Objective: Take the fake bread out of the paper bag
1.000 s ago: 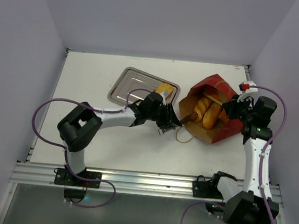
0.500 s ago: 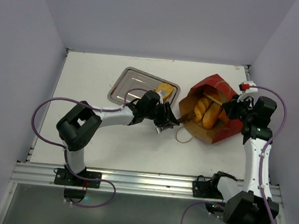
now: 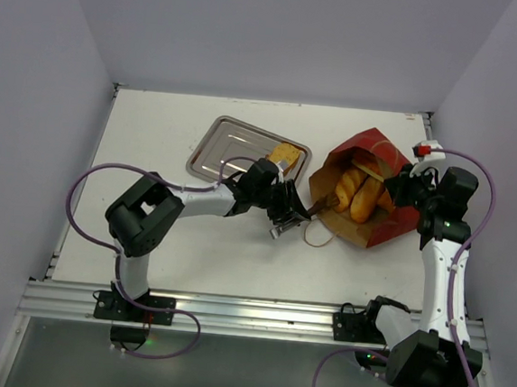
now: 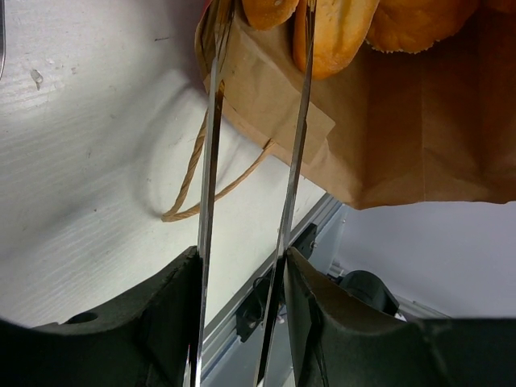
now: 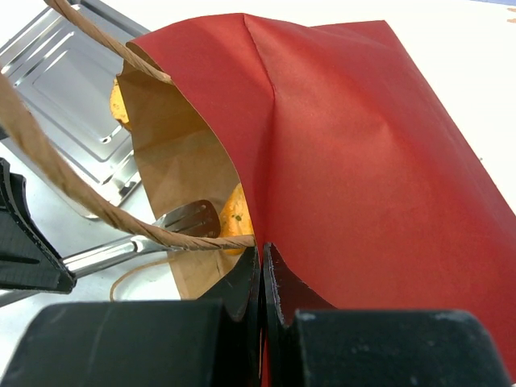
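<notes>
The dark-red paper bag lies on its side at the right, its tan mouth facing left. Several golden loaves of fake bread show inside it. My right gripper is shut on the bag's upper edge, holding the mouth up. My left gripper is part open around steel tongs. Their tips reach the bag's mouth beside a loaf. One slotted tong tip sits against an orange loaf inside the bag. A toast slice rests on the steel tray's right corner.
The flat steel tray lies left of the bag, behind my left arm. A twine loop handle trails on the table in front of the bag's mouth. Another twine handle crosses the right wrist view. White walls enclose the table.
My left arm's elbow has swung a little to the right and the gripper dipped slightly. The tong tips stay at the bag's mouth. The right arm and bag have not moved.
</notes>
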### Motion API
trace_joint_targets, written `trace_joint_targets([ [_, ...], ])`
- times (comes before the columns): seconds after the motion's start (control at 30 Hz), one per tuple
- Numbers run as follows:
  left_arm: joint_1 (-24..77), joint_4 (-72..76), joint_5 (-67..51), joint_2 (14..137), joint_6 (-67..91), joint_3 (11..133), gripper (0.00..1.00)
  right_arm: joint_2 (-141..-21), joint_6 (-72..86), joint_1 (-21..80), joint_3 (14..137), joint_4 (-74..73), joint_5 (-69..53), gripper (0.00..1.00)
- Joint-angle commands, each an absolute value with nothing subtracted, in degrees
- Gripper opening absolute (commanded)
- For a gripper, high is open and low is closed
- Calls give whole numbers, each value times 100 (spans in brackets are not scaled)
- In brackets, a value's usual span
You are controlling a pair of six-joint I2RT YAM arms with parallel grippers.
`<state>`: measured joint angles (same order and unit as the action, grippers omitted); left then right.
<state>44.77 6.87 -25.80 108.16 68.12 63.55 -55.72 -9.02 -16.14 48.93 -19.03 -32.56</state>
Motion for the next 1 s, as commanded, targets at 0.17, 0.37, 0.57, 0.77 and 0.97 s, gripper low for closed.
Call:
trace_joint_targets([
  [0.17,4386,993,-2953,10925,7119,6653,49,-5432,-923,-1608,4834,-1811,-3419,0],
  [0.37,4351,958,-3059,11021,7154,6811,49,-5414,-923,-1608,4834,-1819,-3436,0],
  [0.57,4333,958,-3120,11162,7181,6899,49,-5405,-923,-1608,4834,-1819,-3445,0],
  [0.77,4324,1072,-3243,11373,7207,7040,49,-5396,-923,-1608,4825,-1819,-3480,0],
  [0.97,4324,1178,-3410,11566,7198,7268,49,-5405,-923,-1608,4825,-1828,-3507,0],
])
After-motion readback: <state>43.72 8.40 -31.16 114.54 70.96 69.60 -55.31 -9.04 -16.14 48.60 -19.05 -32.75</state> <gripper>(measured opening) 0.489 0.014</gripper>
